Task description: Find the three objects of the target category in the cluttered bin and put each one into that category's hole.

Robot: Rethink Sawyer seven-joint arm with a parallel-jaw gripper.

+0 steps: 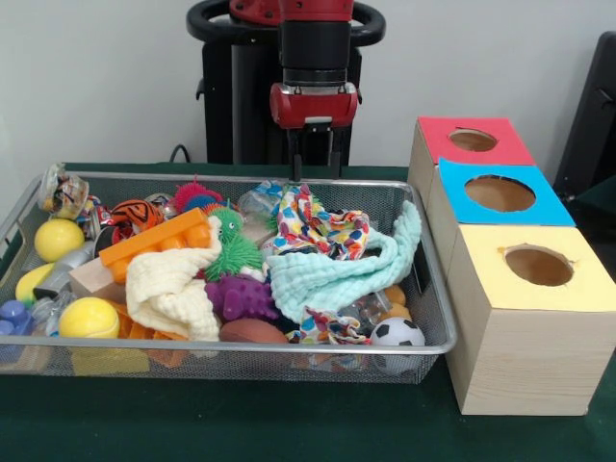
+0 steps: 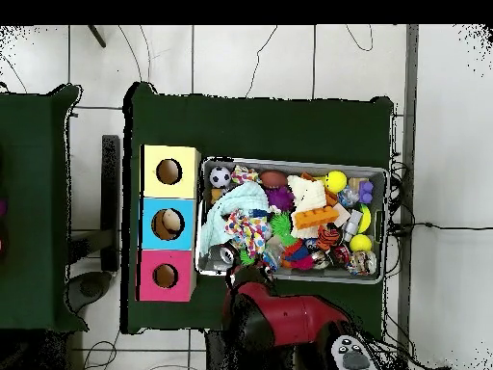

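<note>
Red at the wrist, hovering just above the far rim of the wire bin with the gripper spread wide and carrying nothing. Not being able to tell the target category; possibly seeking cloths. Finding the patterned cloth lying directly below, just inside that rim, stretching lengthwise toward the bin's near rim. Probably needing only a straight descent.

A pale wall stood behind the green-covered table, with white tiled floor showing toward twelve o'clock overhead.
</note>
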